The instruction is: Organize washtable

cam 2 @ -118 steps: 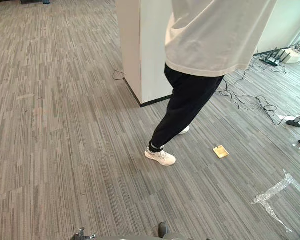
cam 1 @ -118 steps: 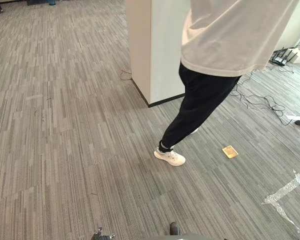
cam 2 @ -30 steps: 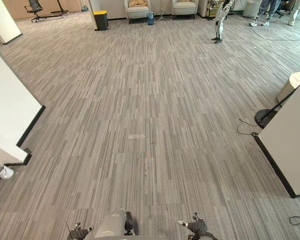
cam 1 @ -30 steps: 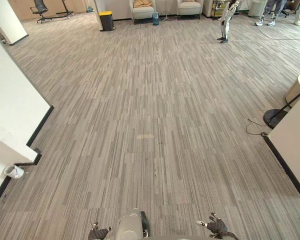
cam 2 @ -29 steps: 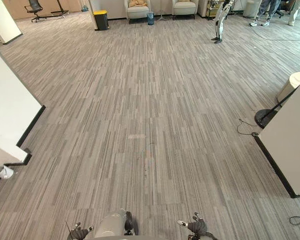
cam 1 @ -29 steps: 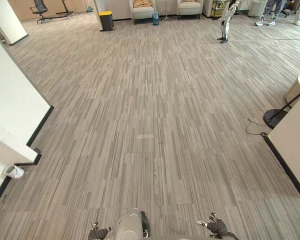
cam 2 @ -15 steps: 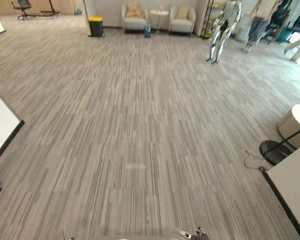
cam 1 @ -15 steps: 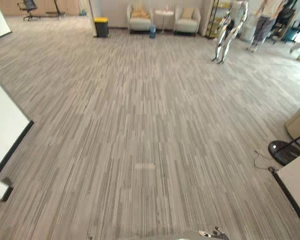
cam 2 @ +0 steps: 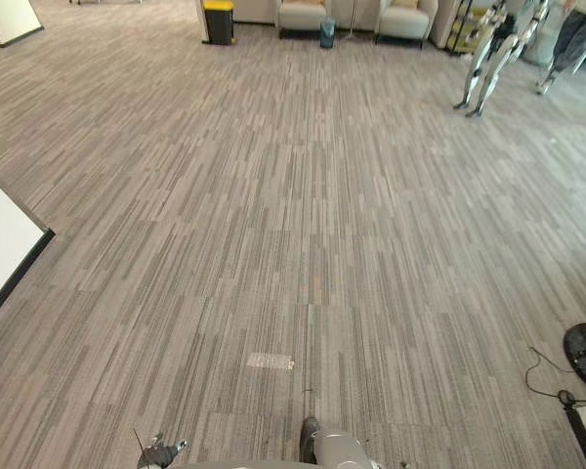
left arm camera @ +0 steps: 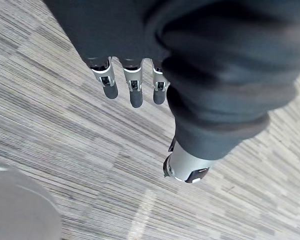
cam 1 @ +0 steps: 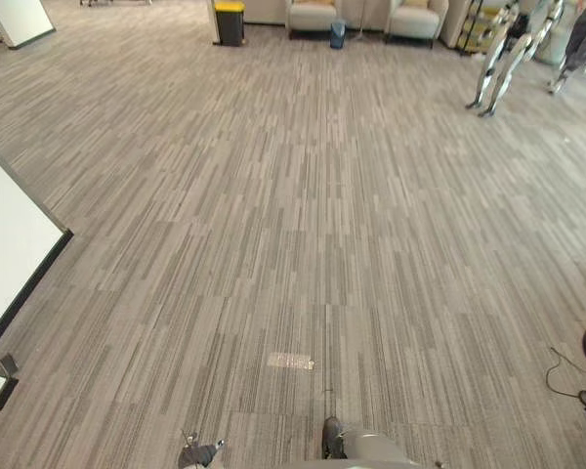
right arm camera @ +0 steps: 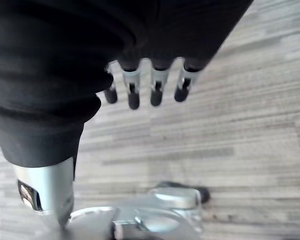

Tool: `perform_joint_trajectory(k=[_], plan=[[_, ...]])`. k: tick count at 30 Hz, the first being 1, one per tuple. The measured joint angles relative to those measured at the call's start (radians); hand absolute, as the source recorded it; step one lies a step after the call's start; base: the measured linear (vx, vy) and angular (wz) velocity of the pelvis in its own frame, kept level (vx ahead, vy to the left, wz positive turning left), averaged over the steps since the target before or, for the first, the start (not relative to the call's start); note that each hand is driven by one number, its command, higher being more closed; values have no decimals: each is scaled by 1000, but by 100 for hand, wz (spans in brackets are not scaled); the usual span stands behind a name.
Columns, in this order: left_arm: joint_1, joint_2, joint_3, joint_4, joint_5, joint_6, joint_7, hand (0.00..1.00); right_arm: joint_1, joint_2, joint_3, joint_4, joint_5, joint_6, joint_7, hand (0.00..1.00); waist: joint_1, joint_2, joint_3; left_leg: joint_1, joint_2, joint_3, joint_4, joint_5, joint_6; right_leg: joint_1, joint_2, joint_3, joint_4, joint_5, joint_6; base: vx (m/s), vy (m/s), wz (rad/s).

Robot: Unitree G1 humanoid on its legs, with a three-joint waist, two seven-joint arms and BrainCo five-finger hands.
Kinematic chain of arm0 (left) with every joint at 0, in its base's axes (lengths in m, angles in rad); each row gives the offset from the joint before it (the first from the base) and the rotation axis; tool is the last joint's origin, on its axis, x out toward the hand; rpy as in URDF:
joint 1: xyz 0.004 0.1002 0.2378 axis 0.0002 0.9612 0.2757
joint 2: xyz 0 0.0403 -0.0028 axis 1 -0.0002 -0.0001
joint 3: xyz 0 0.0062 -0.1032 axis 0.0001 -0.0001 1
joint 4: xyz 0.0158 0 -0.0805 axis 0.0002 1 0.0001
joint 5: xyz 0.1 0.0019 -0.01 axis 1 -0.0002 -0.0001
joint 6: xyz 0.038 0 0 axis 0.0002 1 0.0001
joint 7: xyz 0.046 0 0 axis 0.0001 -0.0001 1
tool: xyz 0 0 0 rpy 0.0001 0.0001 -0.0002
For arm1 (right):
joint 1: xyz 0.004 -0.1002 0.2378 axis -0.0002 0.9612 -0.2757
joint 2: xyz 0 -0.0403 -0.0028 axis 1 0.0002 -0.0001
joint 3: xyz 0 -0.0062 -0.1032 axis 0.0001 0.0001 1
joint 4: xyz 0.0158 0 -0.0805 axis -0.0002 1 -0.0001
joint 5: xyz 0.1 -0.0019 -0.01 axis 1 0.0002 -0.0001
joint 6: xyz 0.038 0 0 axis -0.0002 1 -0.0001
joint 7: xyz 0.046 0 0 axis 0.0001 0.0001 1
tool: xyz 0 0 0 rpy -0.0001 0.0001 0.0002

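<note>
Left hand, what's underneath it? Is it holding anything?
Grey striped carpet lies under the left hand; its straight fingers hold nothing. The dark cover hides the palm.

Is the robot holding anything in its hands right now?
No, nothing. The left robot hand and the right robot hand both hang empty, fingers straight, above the grey carpet floor.
</note>
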Motion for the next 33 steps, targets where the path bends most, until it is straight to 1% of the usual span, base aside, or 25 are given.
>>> perform_joint_trajectory(k=[1,2,3,4,5,6,7,8,9,10,11,12,13,14,15,17,19,22,26,27,28,30,33], plan=[[0,1,0,-5,-8,-3,0,0,-4,-2,7,1,1,1,-2,0,-1,2,2,-39,26,22,77,-12,19,35,4,5,-18,-6,-7,592,-123,-39],[1,12,-6,-17,-21,-6,0,0,-16,0,17,1,3,-1,-2,0,1,-8,7,-98,70,61,152,-44,60,107,6,31,-49,-15,-13,409,-89,-53],[6,21,-26,-35,-31,-12,0,0,-26,3,29,0,4,-3,-1,0,18,-29,10,-143,97,87,155,-74,72,157,-4,64,-86,-21,-12,439,-94,-71],[7,26,-44,-45,-37,-21,0,0,-30,9,25,1,5,-4,-2,0,27,-40,11,-169,118,105,123,-99,69,191,-16,86,-110,-28,-1,322,-60,-63],[7,27,-52,-47,-45,-27,0,0,-32,11,22,1,6,-7,-3,0,28,-41,11,-184,130,107,87,-112,66,209,-23,98,-119,-31,3,300,-22,-52],[7,28,-63,-49,-51,-37,0,0,-40,13,21,3,7,-7,-9,0,31,-42,11,-204,147,110,-23,-125,54,235,-40,118,-125,-45,19,273,34,-43],[7,30,-79,-49,-52,-42,1,0,-46,12,19,5,7,-6,-14,0,30,-42,11,-208,152,118,-162,-127,48,245,-60,134,-120,-62,32,257,64,-39],[6,33,-90,-50,-54,-42,2,0,-47,13,19,4,7,-7,-16,0,30,-42,11,-207,151,120,-245,-125,45,247,-70,136,-118,-69,37,230,121,-24],[3,33,-106,-49,-68,-45,2,0,-55,12,19,4,9,-8,-17,0,28,-41,10,-202,140,116,-371,-120,36,248,-85,148,-118,-79,52,218,164,-14],[-3,32,-131,-45,-76,-52,3,0,-52,11,11,11,16,-9,-18,0,27,-36,8,-186,118,87,-545,-97,1,244,-97,158,-113,-93,73,255,240,-19],[-1,31,-146,-43,-79,-60,3,0,-55,5,8,24,19,-10,-19,0,26,-26,2,-165,107,62,-649,-63,-33,236,-100,166,-96,-111,88,265,305,-28],[0,20,-171,-30,-86,-63,1,0,-54,-8,5,29,21,-12,-23,0,23,2,-5,-132,107,48,-721,22,-35,237,-90,182,-79,-137,110,234,315,-30],[0,13,-179,-20,-87,-64,0,0,-52,-15,6,34,26,-12,-24,0,21,14,-12,-110,110,47,-748,3,-28,239,-85,191,-72,-151,124,216,299,-23],[-9,25,-190,-7,-85,-64,-6,0,-55,3,6,49,28,-11,-34,0,18,-26,-24,-81,74,77,-786,17,-20,235,-123,199,-54,-164,141,205,265,-31],[-5,53,-211,-4,-86,-72,-8,0,-54,22,8,55,28,-14,-35,0,22,-52,-31,-53,43,103,-834,24,-8,236,-153,220,-68,-171,153,185,205,-34],[-7,80,-231,12,-86,-73,-22,0,-56,44,7,73,28,-16,-36,0,20,-90,-53,-21,3,130,-905,39,15,237,-189,240,-95,-163,168,152,162,-33],[-12,91,-263,28,-85,-74,-26,0,-56,46,6,78,30,-17,-36,0,18,-93,-55,7,-21,145,-964,57,31,237,-209,244,-109,-155,180,89,122,-19],[-30,94,-290,63,-85,-78,-26,0,-60,37,2,95,38,-17,-35,0,14,-80,-55,38,-52,145,-1051,96,44,238,-226,242,-136,-152,186,34,83,-1],[-42,102,-301,85,-86,-78,-26,0,-68,29,1,109,39,-17,-35,0,14,-70,-54,39,-50,145,-1052,97,42,241,-222,241,-145,-151,187,-5,-21,-1],[-42,102,-310,90,-86,-79,-26,0,-70,25,0,110,39,-17,-35,0,10,-69,-55,39,-47,144,-1055,100,39,243,-219,240,-148,-151,187,-33,-69,1],[-42,101,-322,92,-86,-79,-26,0,-77,22,0,115,39,-17,-35,0,-2,-64,-55,39,-44,143,-1058,102,36,243,-216,239,-148,-151,187,-38,-58,2],[-43,99,-330,100,-86,-79,-26,0,-87,10,0,126,39,-17,-35,0,-8,-60,-51,40,-40,144,-1058,102,35,243,-212,241,-149,-151,188,-36,-46,-2],[-46,99,-336,111,-85,-81,-26,0,-95,8,5,149,39,-17,-36,0,-7,-57,-49,50,-34,143,-1059,103,33,258,-207,239,-154,-150,187,-23,-45,1]])
